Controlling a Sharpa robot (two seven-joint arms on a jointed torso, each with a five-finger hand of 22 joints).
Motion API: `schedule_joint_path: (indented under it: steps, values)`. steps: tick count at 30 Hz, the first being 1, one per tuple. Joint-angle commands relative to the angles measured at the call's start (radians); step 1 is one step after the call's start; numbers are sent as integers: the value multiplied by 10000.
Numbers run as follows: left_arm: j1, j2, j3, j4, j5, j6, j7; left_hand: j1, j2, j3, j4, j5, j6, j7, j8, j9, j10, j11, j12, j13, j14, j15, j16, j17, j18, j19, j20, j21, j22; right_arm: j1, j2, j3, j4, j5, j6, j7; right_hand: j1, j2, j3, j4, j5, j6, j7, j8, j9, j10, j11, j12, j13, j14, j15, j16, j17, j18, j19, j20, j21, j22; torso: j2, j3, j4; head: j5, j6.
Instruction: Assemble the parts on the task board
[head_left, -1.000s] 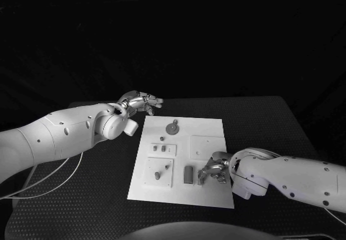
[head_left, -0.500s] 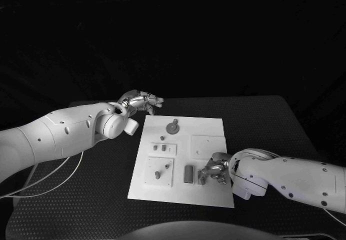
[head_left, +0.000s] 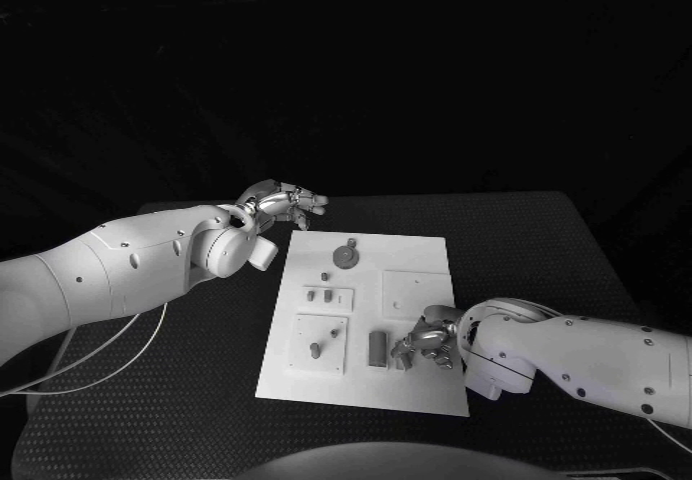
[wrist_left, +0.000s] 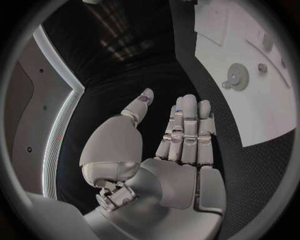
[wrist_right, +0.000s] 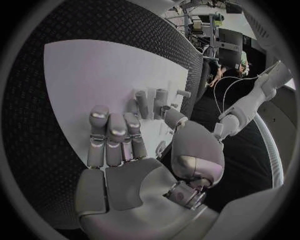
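The white task board (head_left: 418, 385) lies in the middle of the table. A toothed disc (head_left: 346, 255) sits near its far edge, small pegs (head_left: 320, 295) stand at mid-left, and an upright cylinder (head_left: 378, 348) stands near the front. My right hand (head_left: 430, 343) hovers low over the board's front right, just right of the cylinder and a smaller part (head_left: 404, 359). In the right wrist view its fingers (wrist_right: 115, 135) are curled, and the thumb is close to the upright parts (wrist_right: 153, 102), holding nothing. My left hand (head_left: 283, 204) floats off the board's far left corner, fingers (wrist_left: 187, 130) apart and empty.
Black textured table (head_left: 548, 250) surrounds the board on all sides. A square raised plate (head_left: 411, 292) sits on the board right of centre. White cables (head_left: 87, 365) hang under my left arm. The disc (wrist_left: 237, 77) and board (wrist_left: 262, 115) also appear in the left wrist view.
My right hand has edged very slightly left toward the upright parts. The left hand and the parts stay where they were.
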Motion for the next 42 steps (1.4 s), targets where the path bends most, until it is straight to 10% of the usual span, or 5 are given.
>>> schedule_joint_path:
  steps: [1, 42]
  values:
    - [19, 10, 7, 23, -21, 121, 59, -119, -14, 14, 60, -39, -27, -46, 43, -10, 17, 69, 51, -12, -12, -1, -40, 11, 120, -19, -120, -42, 9, -18, -4, -3, 50, -121, 262, 223, 9, -123, -5, 94, -18, -66, 22, 23, 24, -64, 4, -46, -10, -34, -35, -58, 16, 159, -24, -77, -10, -10, -5, -3, -1, 3, -3]
    - [24, -12, 6, 13, -68, 137, 17, -116, -20, 20, 72, -38, -25, -49, 55, -12, 20, 68, 51, -13, -14, -2, -45, 18, 117, -25, -120, -56, 19, -16, -479, -2, 588, -202, 452, 331, -78, 93, -6, 406, -12, -13, -19, 114, 96, 57, -35, 59, 62, -31, -66, -40, 37, 159, -31, -109, 19, -14, -6, -5, 4, 20, 7]
